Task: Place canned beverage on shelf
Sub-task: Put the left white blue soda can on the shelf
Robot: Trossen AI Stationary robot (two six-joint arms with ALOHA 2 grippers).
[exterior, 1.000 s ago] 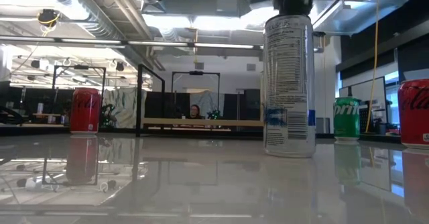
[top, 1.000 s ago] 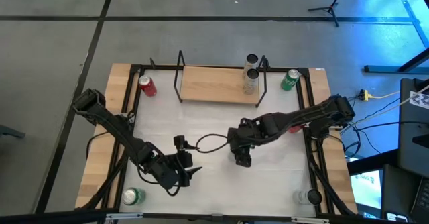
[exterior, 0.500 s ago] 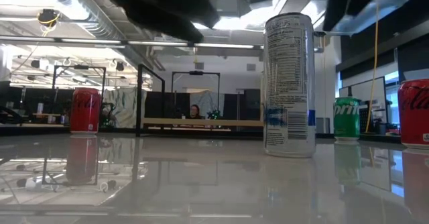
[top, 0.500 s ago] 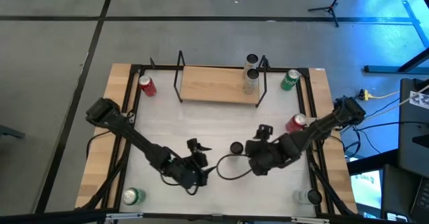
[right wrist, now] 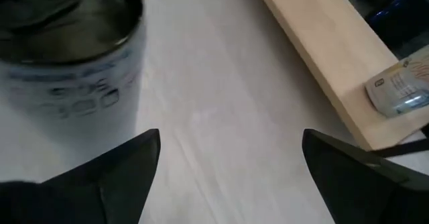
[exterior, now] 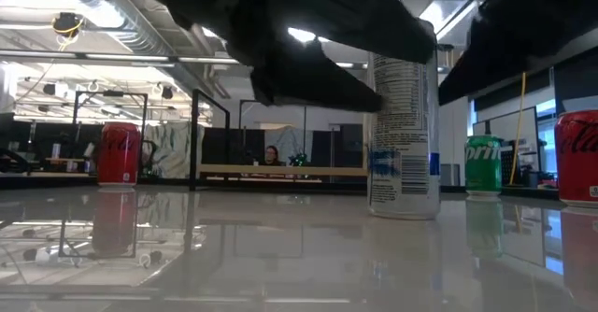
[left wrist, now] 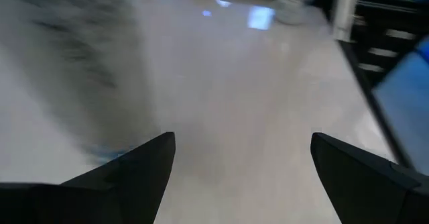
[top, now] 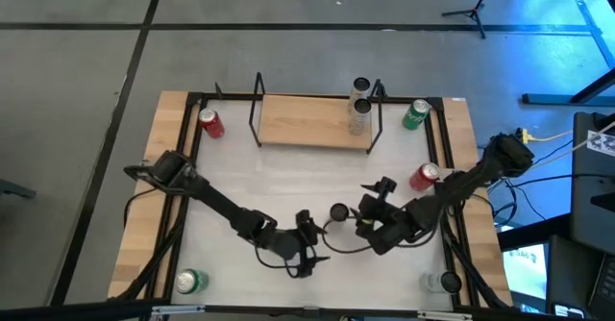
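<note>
Between both arms' spread, empty jaws stands a tall cylindrical silver can (top: pixel 338 211) on glossy white tabletop (top: pixel 288 177).

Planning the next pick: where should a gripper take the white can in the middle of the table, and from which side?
Grip the white can around its straight side wall, about mid-height, coming in level. It stands upright, apart from other cans. The open right gripper is just beside it, the open left gripper nearby, so either could close across its round body.

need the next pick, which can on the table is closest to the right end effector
The silver can standing mid-table, just left of the right end effector. The other cans sit out at the table's edges.
</note>
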